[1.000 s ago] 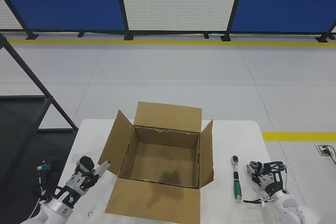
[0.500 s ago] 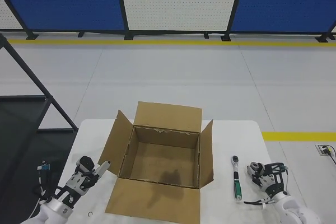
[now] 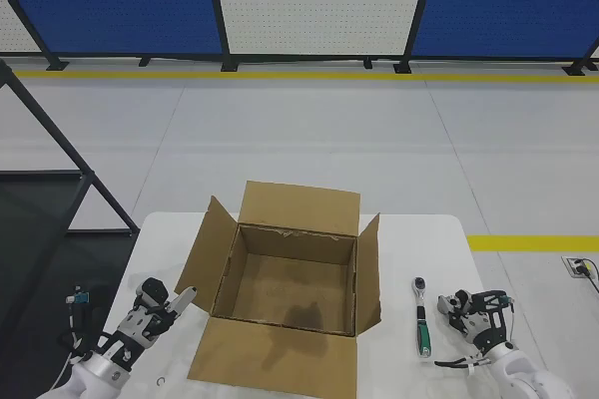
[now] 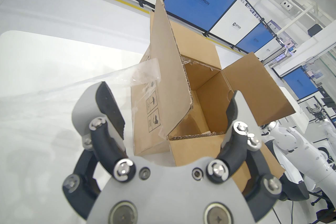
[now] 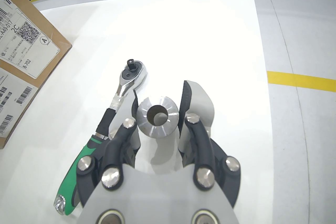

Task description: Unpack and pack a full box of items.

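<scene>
An open, empty cardboard box (image 3: 280,361) stands mid-table with its flaps spread; the left wrist view looks into the same box (image 4: 202,70) from the side. My left gripper (image 3: 180,299) (image 4: 170,96) rests open beside the box's left flap, holding nothing. Right of the box, a green-handled ratchet wrench (image 3: 420,319) (image 5: 126,83) lies flat on the table. My right gripper (image 3: 459,307) (image 5: 159,97) is just beside the wrench, part open around an upright shiny metal socket (image 5: 157,117), low over the table.
The white table (image 5: 210,33) has free room beyond the wrench, out to its rounded far right corner. A strip of clear tape (image 4: 147,72) hangs off the box's left flap. A small ring-like bit (image 3: 160,381) lies near the front left edge.
My right gripper around the socket has drifted slightly toward the table's near edge. The left arm, box and wrench have stayed put.
</scene>
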`<state>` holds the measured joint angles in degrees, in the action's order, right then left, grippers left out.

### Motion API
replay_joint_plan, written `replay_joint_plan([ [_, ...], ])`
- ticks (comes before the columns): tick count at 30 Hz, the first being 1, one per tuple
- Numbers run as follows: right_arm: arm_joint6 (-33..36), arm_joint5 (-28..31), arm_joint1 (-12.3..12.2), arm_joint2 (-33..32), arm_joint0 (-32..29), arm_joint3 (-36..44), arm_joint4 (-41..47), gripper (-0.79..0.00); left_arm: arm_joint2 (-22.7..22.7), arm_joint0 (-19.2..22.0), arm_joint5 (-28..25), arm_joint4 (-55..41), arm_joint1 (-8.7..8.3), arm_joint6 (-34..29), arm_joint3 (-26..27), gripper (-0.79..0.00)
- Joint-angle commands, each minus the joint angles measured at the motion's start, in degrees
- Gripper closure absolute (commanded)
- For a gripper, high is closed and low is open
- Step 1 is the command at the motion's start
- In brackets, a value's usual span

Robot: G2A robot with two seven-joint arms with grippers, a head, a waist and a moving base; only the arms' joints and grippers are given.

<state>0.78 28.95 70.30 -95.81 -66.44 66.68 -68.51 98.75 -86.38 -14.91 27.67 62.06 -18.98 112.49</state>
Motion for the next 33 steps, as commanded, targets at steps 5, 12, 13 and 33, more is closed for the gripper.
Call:
replay_joint_plan([
  [5, -0.18, -0.13, -0.29, -0.07, -0.41, 0.65, 0.69, -0.342, 0.0, 0.0, 0.0, 0.0, 0.0, 0.0, 0.0, -0.785],
  [12, -0.62, 0.64, -0.78, -1.08, -2.13, 3.11, 2.26, -0.579, 0.0, 0.0, 0.0, 0.0, 0.0, 0.0, 0.0, -0.785],
  [13, -0.86, 0.86, -0.82, -1.27, -2.43, 3.54, 2.87, -0.68, 0.0, 0.0, 0.0, 0.0, 0.0, 0.0, 0.0, -0.785],
  [33, 2.62, 2.0, -1.82, -6.76, -7.39, 14.45, 11.33, -0.785, 0.0, 0.0, 0.0, 0.0, 0.0, 0.0, 0.0, -0.785],
])
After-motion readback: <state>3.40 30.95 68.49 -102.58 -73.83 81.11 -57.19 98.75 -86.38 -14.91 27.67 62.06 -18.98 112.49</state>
